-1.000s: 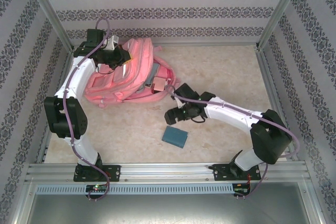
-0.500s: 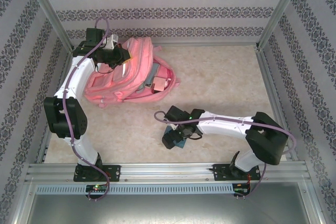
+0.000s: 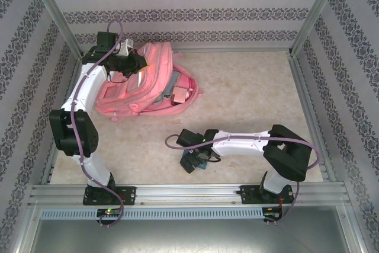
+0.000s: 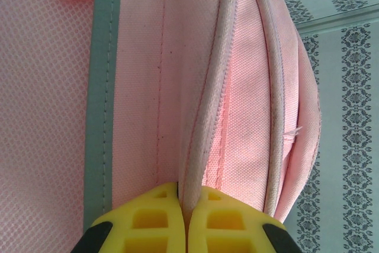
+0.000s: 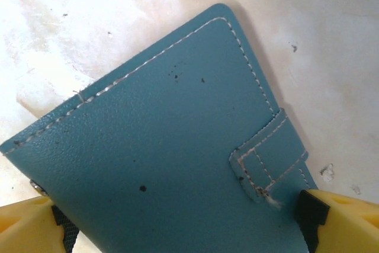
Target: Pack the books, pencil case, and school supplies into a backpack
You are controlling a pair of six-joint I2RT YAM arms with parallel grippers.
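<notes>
Right gripper (image 5: 183, 224) spread | teal block (image 5: 160, 140): grained, white stitching, strap tab

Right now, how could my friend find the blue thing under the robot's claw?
Start at the big pink backpack at the table's back left, then look toward the near edge, to its right. There a dark-teal block lies flat under the right claw, whose jaws stand open around it. Unlike the soft pink backpack, it is small, leathery, with white stitching and a strap tab.
</notes>
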